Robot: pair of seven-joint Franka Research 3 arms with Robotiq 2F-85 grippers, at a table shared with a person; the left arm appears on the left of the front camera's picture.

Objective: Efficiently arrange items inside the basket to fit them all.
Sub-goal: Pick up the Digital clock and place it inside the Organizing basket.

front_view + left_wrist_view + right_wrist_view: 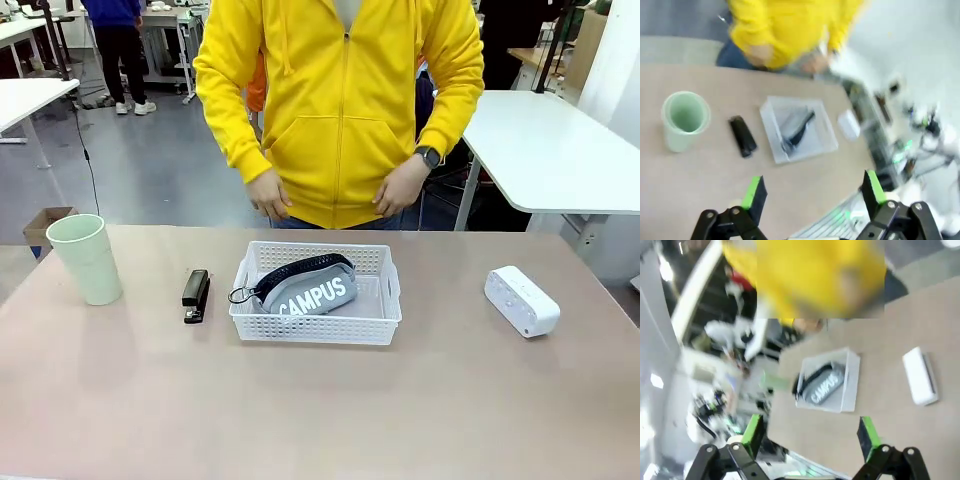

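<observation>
Front view: pouch [308,288] sits in basket [318,328]; cup [86,258], stapler [196,294], block [521,300] not yet packed. I've left gripper [813,190] and right gripper [810,431] spread wide, empty.

The white lattice basket [315,326] sits upright straight ahead of me. Inside it the grey zip pouch [312,288] printed "CAMPUS" lies slantwise across the bottom, with its black ring [240,295] poking over the left end. To my left the black stapler [196,294] lies flat and closed, near the basket but not touching it, and farther left the pale green cup [87,258] stands upright, mouth up. Well off to my right the small white block [521,300] lies at an angle outside the basket.
</observation>
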